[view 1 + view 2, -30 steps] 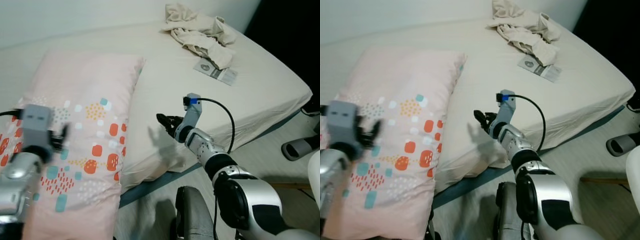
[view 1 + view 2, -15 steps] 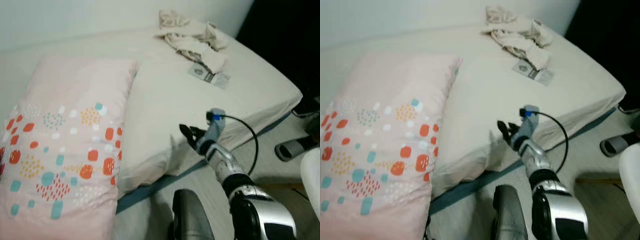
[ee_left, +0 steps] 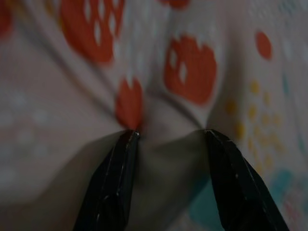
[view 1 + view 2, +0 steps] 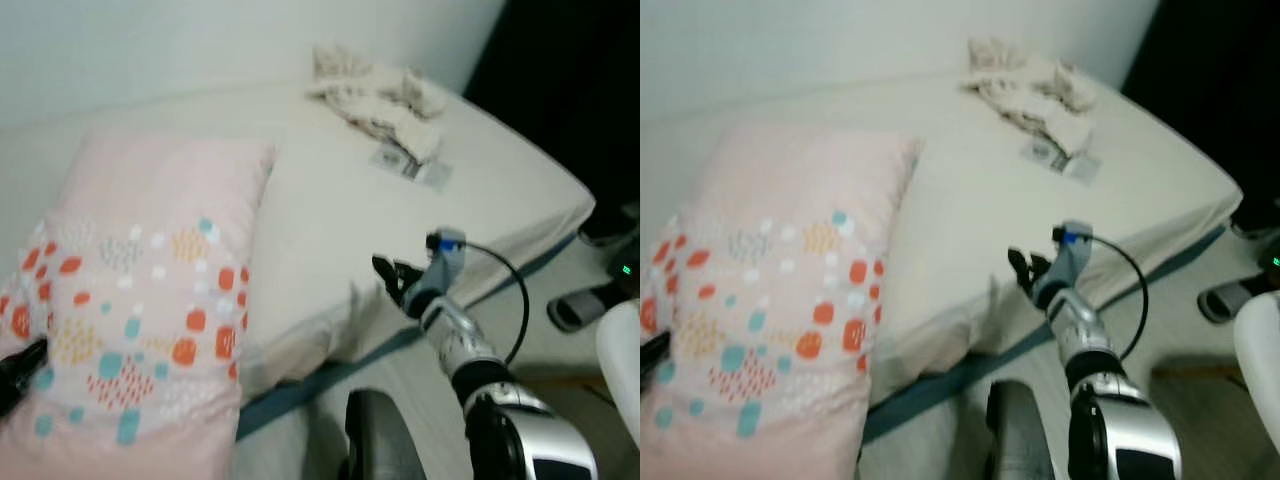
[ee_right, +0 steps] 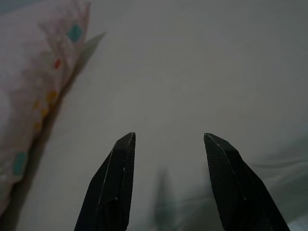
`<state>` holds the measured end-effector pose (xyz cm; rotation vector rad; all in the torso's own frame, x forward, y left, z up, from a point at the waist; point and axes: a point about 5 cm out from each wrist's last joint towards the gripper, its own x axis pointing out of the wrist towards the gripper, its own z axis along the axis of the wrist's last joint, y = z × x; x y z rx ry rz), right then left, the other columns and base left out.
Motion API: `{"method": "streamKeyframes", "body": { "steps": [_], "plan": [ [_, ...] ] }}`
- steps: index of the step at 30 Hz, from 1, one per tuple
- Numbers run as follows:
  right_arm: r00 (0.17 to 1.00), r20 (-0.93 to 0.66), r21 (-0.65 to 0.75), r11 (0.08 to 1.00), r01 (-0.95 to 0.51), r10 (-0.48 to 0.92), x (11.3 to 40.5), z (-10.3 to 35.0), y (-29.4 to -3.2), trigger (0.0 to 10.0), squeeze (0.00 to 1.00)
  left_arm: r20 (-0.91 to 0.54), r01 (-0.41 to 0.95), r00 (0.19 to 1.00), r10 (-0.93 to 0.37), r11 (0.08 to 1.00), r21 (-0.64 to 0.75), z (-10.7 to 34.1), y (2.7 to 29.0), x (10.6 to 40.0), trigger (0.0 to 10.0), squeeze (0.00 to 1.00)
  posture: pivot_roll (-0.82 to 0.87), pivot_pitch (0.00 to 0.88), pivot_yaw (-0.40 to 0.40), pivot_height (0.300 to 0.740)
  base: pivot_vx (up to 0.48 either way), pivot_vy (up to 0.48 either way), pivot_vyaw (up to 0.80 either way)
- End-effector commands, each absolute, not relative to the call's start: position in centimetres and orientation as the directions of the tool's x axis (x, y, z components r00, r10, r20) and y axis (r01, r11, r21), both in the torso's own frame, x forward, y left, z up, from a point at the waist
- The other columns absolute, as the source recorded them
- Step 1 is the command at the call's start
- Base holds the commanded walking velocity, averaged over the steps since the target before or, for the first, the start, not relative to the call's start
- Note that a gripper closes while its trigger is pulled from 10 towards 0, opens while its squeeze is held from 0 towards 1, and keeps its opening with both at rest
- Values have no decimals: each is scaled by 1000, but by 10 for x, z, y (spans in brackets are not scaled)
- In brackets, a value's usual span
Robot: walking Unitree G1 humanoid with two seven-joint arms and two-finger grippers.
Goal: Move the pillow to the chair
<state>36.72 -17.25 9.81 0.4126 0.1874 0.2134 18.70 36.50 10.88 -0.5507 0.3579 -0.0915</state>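
The pink pillow (image 4: 140, 280), dotted orange and teal, lies on the left side of the bed (image 4: 330, 210), hanging over its front edge. My left gripper (image 3: 168, 134) is open, with both fingertips pressed into the pillow's fabric, which bulges between them. One of its black fingers (image 4: 20, 368) shows at the pillow's lower left. My right gripper (image 4: 388, 272) hovers open over the sheet near the bed's front edge, right of the pillow, holding nothing. In the right wrist view the pillow (image 5: 33, 82) lies off to one side of the open gripper (image 5: 168, 137).
Crumpled beige clothes (image 4: 375, 90) and a leaflet (image 4: 410, 165) lie at the bed's far right. On the floor to the right are a grey leg (image 4: 572, 308) and a white rounded object (image 4: 622, 355), perhaps a chair. A dark shape (image 4: 375, 440) sits below me.
The head view has shifted and blurred. My left arm, raised over the pillow a second ago, dropped away; its finger now shows at the pillow's lower left. The right gripper moved toward the bed's edge.
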Motion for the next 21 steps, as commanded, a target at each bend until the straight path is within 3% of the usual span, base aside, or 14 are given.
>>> {"method": "streamKeyframes", "body": {
  "steps": [1, 3, 7, 9, 11, 12, 13, 14, 16, 17, 18, 20, 21],
  "plan": [
    [959, -141, 427, 889, -165, 246, 365, 95, -170, 10000, 0, -377, 8, 900, -217, 875, -484, 96, 360, 179, 10000, 0, -1, 128, -88, 590, 0, 0, 0],
    [957, -141, 429, 887, -170, 252, 365, 94, -168, 10000, 0, -493, 3, 853, -175, 944, -330, 78, 358, 174, 10000, 0, -1, 129, -88, 590, 0, 0, 0],
    [955, -140, 429, 885, -180, 262, 364, 93, -164, 10000, 0, -574, 12, 807, -143, 974, -226, 61, 351, 168, 10000, 0, -1, 128, -87, 590, 0, 0, 0],
    [954, -138, 428, 885, -185, 266, 364, 94, -163, 10000, 0, -587, -18, 809, -38, 996, -91, 56, 355, 171, 10000, 0, -7, 130, -86, 590, 0, 0, 0],
    [955, -134, 428, 884, -186, 266, 364, 94, -163, 10000, 0, -585, -167, 796, 154, 985, 33, 55, 368, 173, 10000, 0, -7, 130, -86, 590, 0, 0, 0],
    [955, -134, 428, 884, -186, 266, 364, 94, -163, 10000, 0, -585, -167, 796, 154, 985, 33, 55, 368, 173, 10000, 0, -7, 130, -86, 590, 0, 0, 0],
    [955, -132, 428, 885, -186, 265, 364, 94, -163, 10000, 0, -570, -254, 788, 235, 966, 47, 57, 375, 173, 10000, 0, -12, 132, -81, 590, 0, 0, 0],
    [956, -130, 428, 884, -185, 263, 364, 94, -164, 10000, 0, -519, -355, 810, 274, 933, -60, 63, 378, 174, 10000, 1000, -12, 132, -80, 590, 0, 0, 0],
    [956, -129, 429, 884, -185, 262, 364, 94, -164, 10000, 0, -496, -364, 829, 258, 923, -128, 65, 377, 174, 10000, 1000, -12, 132, -80, 590, 0, 0, 0],
    [957, -127, 430, 884, -184, 261, 363, 94, -165, 10000, 0, -461, -356, 861, 217, 903, -239, 66, 373, 174, 10000, 1000, -17, 134, -78, 590, 0, 0, 0],
    [957, -127, 430, 884, -184, 261, 363, 94, -165, 10000, 0, -461, -356, 861, 217, 903, -239, 66, 373, 174, 10000, 1000, -17, 134, -78, 590, 0, 0, 0],
    [958, -125, 430, 884, -184, 260, 363, 95, -165, 10000, 0, -416, -244, 909, 30, 847, -472, 65, 360, 166, 10000, 1000, -21, 137, -75, 590, 0, 0, 0],
    [958, -125, 430, 884, -184, 260, 363, 95, -165, 10000, 0, -416, -244, 909, 30, 847, -472, 65, 360, 166, 10000, 1000, -21, 137, -75, 590, 0, 0, 0]
  ]
}}
